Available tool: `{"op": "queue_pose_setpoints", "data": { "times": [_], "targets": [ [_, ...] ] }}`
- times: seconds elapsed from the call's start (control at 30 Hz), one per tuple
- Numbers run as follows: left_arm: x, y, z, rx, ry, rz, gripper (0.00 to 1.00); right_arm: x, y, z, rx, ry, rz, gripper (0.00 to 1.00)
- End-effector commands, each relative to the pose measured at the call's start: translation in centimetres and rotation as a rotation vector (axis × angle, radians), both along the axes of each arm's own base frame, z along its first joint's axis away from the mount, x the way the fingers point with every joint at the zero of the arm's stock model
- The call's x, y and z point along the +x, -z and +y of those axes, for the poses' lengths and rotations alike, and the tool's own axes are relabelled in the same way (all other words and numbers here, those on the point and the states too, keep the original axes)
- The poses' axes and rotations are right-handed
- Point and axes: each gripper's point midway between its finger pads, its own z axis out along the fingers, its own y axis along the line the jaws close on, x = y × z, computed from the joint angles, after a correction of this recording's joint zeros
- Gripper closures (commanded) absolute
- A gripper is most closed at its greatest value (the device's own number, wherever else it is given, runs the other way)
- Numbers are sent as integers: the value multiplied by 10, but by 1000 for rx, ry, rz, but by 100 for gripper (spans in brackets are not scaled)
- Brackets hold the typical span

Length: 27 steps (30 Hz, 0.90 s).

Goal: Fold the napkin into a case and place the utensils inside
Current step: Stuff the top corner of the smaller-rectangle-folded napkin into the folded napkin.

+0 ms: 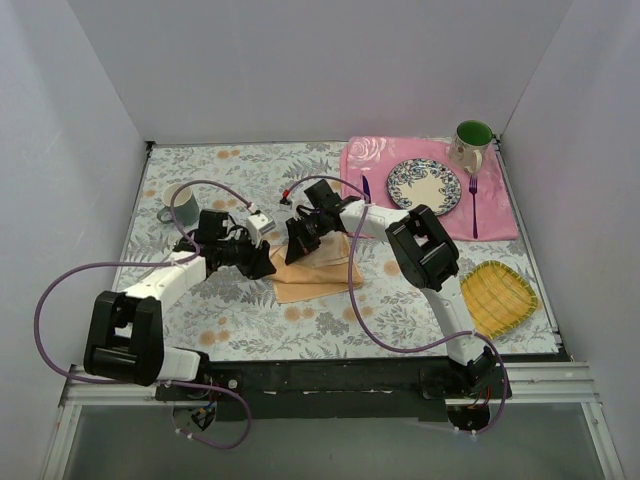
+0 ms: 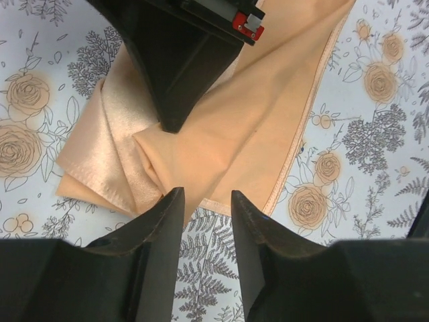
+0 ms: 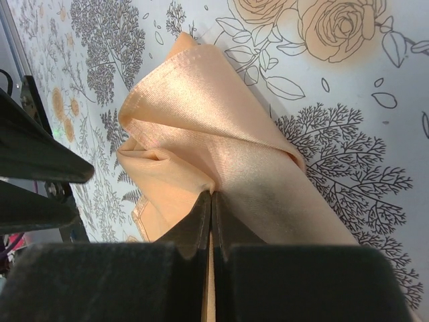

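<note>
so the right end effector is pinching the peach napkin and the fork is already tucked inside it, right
Not quite. The right end effector is pinching the peach napkin, but the fork is not inside it: the top external view shows it lying on the pink placemat, right of the plate.

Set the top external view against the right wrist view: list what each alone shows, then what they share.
Top external only: the plate, fork and knife on the pink placemat, the green mug, the yellow mat. Right wrist only: the right end effector pinched shut on a fold of the napkin. Shared: the napkin on the floral tablecloth.
</note>
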Motion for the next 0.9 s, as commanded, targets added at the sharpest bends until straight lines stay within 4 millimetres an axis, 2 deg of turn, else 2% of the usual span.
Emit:
{"op": "queue_pose_setpoints", "data": {
  "times": [0.0, 0.23, 0.27, 0.4, 0.43, 0.47, 0.5, 0.53, 0.6, 0.67, 0.73, 0.77, 0.83, 0.87],
  "targets": [
    [4, 6, -5, 65, 31, -91, 69, 0, 3, 1, 14, 12, 30, 99],
    [11, 31, -4, 116, -29, -35, 72, -6, -13, 6, 66, 8, 68, 99],
    [13, 45, 1, 151, -52, -1, 73, -7, -16, 5, 76, 6, 78, 99],
    [24, 64, 7, 193, -118, 56, 79, -7, -32, 6, 123, -3, 99, 98],
    [25, 67, 8, 201, -125, 65, 81, -6, -36, 3, 127, 0, 105, 91],
    [25, 68, 9, 204, -126, 72, 81, -4, -45, 1, 137, 2, 96, 76],
    [24, 69, 9, 201, -121, 81, 82, 3, -48, -9, 137, 25, 103, 70],
    [23, 69, 9, 198, -118, 81, 82, 7, -64, -14, 167, 31, 86, 64],
    [20, 66, 8, 185, -104, 80, 82, 18, -77, -27, 202, 68, 89, 59],
    [16, 67, 8, 183, -85, 81, 82, 24, -87, -33, 213, 76, 67, 60],
    [17, 68, 10, 191, -81, 77, 83, 39, -90, -37, 190, 64, -37, 62],
    [20, 68, 15, 193, -91, 77, 83, 34, -74, -44, 124, 59, 1, 65],
    [23, 69, 20, 194, -86, 87, 83, 42, -54, -49, 71, 20, -88, 72],
    [27, 67, 26, 197, -82, 80, 83, 41, -43, -55, 25, 15, -90, 79]
  ]
}}
